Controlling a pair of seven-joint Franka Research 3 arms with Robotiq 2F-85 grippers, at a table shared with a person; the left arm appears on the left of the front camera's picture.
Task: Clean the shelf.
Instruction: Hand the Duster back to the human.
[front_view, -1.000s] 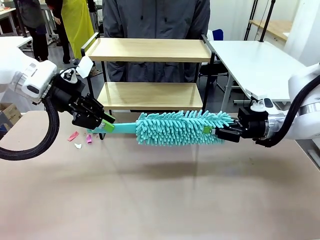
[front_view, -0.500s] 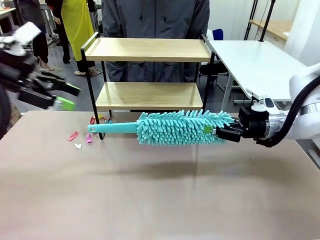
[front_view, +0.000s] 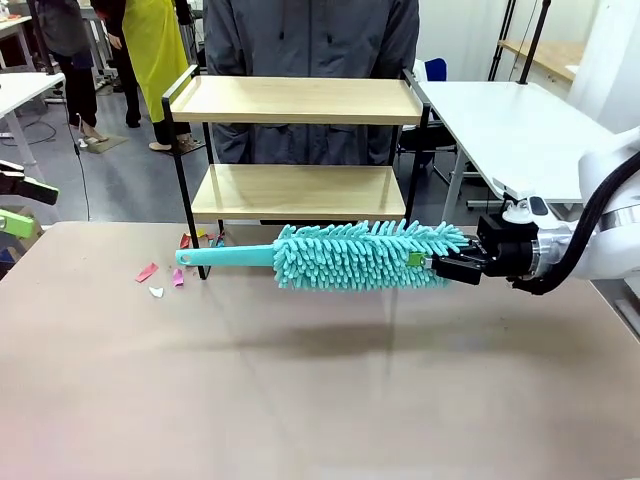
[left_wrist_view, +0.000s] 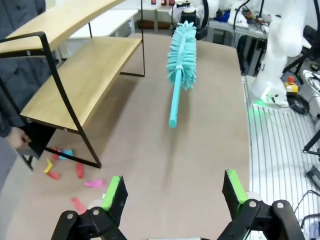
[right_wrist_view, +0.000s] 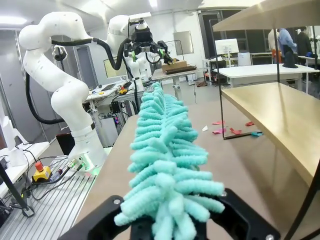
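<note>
Right pincer (front_view: 428, 262) grips duster (front_view: 360, 255) beside the shelf (front_view: 300, 100); left pincer (left_wrist_view: 172, 192) gapes, table edge near

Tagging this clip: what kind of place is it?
Likely a robotics lab or workshop: another white arm on its stand, an emergency-stop button, and cluttered workbenches behind the table with the shelf and duster.

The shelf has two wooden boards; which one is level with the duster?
The lower board: the duster hangs in front of it, just below its front edge. The upper board sits far above the duster.
</note>
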